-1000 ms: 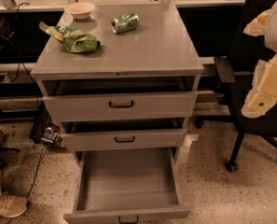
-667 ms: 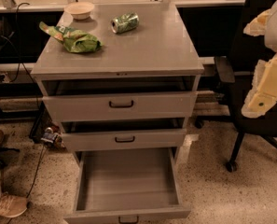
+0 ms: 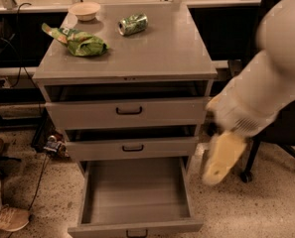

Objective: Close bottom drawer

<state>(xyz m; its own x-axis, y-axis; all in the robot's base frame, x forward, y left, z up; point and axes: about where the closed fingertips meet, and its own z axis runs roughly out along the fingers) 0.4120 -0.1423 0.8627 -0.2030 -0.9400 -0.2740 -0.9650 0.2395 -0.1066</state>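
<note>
Three grey drawers, one cabinet. Bottom drawer (image 3: pixel 134 195): lowest, pulled far out over the floor, small dark handle on its low front. Gripper (image 3: pixel 220 157): right of the cabinet, level with the gap above the bottom drawer and apart from it; it is fully open. Tabletop (image 3: pixel 167 53): green bag (image 3: pixel 80 41), can (image 3: pixel 133 24) on its side, bowl (image 3: pixel 85 10).

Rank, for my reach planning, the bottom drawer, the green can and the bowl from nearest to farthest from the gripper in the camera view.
The gripper hangs right of the cabinet, level with the lower drawers.
1. bottom drawer: pulled out, low, just left of the gripper.
2. green can: on its side, middle back of the cabinet top.
3. bowl: back left of the top.
</note>
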